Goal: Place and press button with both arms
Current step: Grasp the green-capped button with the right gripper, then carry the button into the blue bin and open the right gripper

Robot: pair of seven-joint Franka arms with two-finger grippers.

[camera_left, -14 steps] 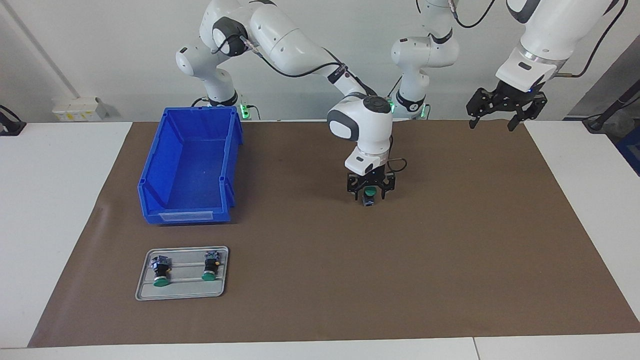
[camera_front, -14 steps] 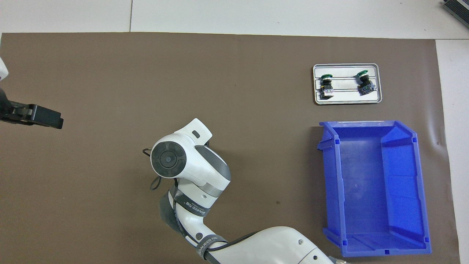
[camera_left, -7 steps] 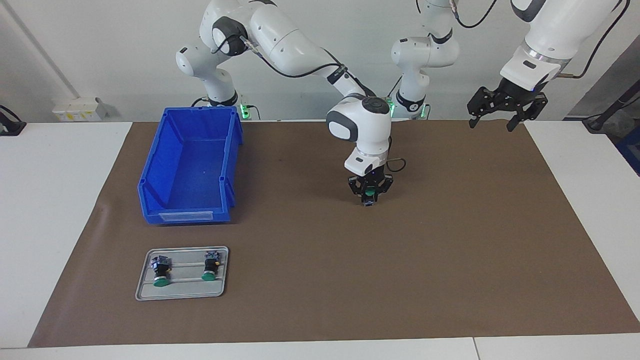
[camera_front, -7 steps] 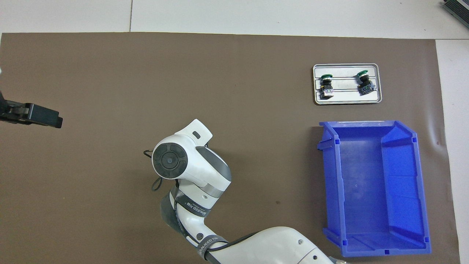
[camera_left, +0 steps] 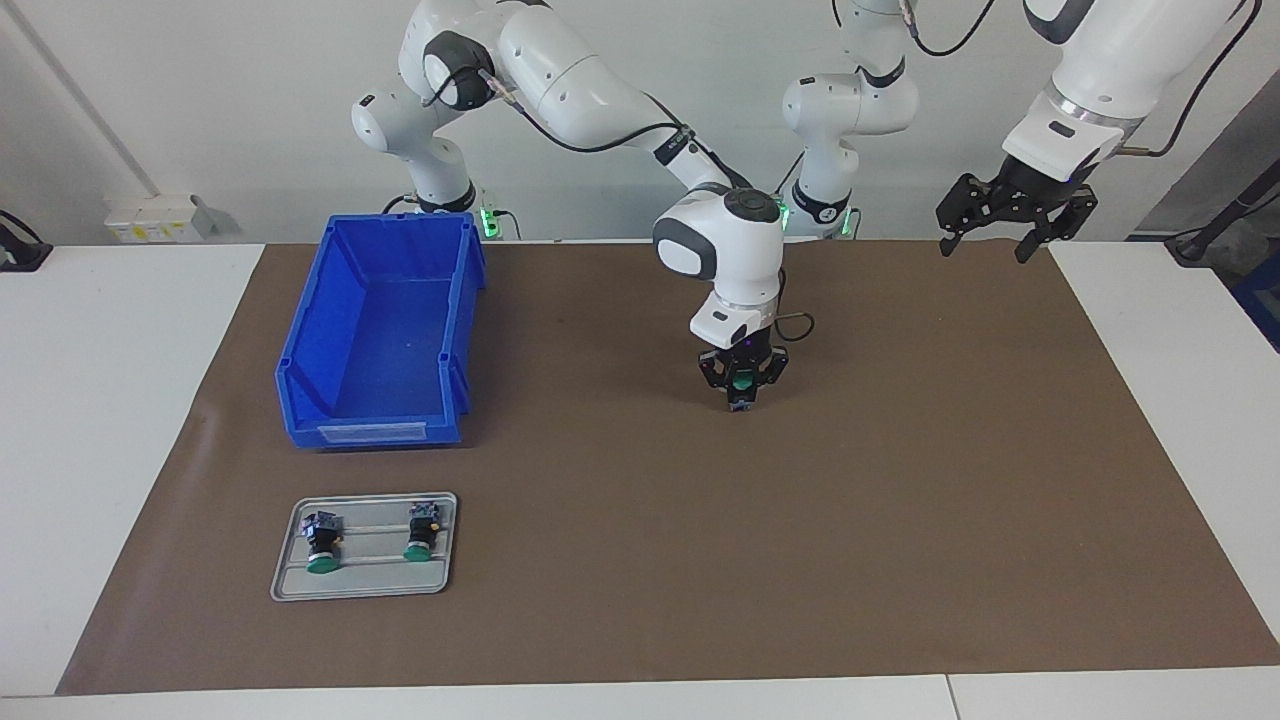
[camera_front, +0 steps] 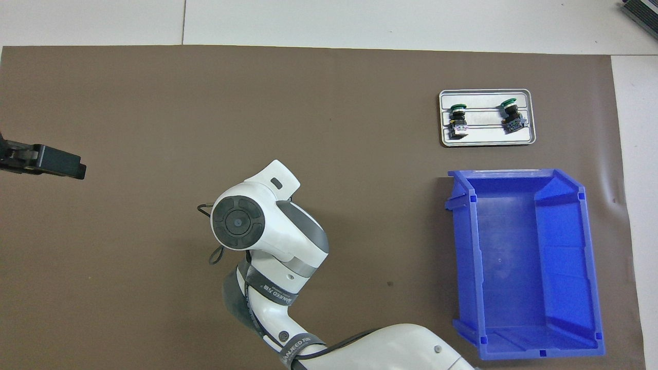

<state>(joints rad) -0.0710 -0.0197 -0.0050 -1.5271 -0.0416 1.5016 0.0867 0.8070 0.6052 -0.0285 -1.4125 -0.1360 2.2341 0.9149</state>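
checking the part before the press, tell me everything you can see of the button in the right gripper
The button is small, with a round green cap over a dark body and a bluish end at the bottom. It stands upright near the middle of the brown mat, cap up. The right gripper is shut on it from above; the overhead view hides it.

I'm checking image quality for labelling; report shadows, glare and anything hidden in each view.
Facing view: even light, with soft shadows beside the bin and under the right gripper, which is shut on the button. No strong glare. Overhead view: the tray shines slightly, and the right arm's wrist hides that gripper and button.
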